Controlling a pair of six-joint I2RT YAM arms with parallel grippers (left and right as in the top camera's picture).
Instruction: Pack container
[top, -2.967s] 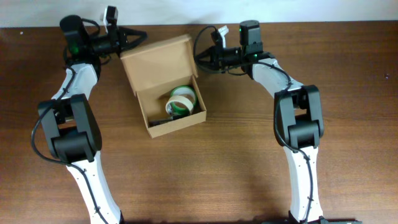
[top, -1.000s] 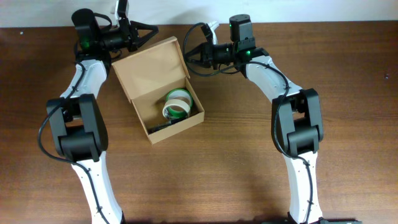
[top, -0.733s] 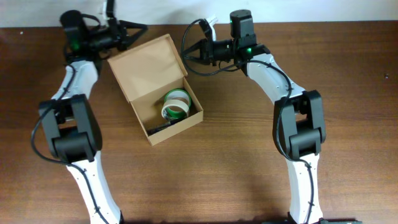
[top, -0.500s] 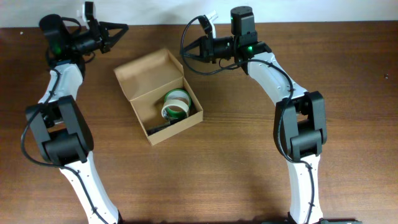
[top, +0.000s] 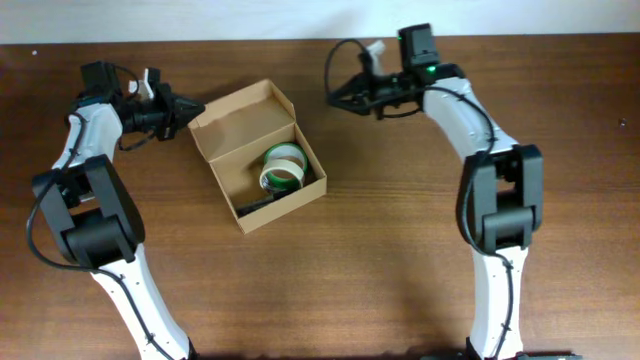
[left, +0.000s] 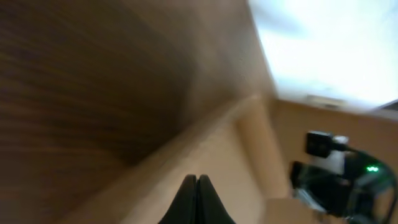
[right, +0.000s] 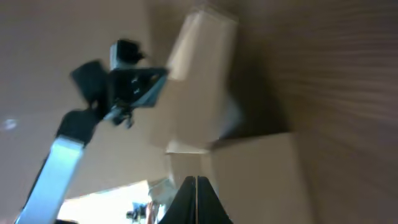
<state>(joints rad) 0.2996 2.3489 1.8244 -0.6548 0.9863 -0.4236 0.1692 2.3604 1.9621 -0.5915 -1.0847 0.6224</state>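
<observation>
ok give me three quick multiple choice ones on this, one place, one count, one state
1. Where are the tape rolls?
a) on the bare wood
b) inside the container
c) on top of an arm

2. How many rolls are there?
a) one
b) four
c) two

3. The container's lid is
a) open
b) shut flat
c) missing

Answers: 1 b, the rolls sit within its walls; 2 c, a green-edged one and a tan one; 3 a, the flap stands back and the inside shows.
</observation>
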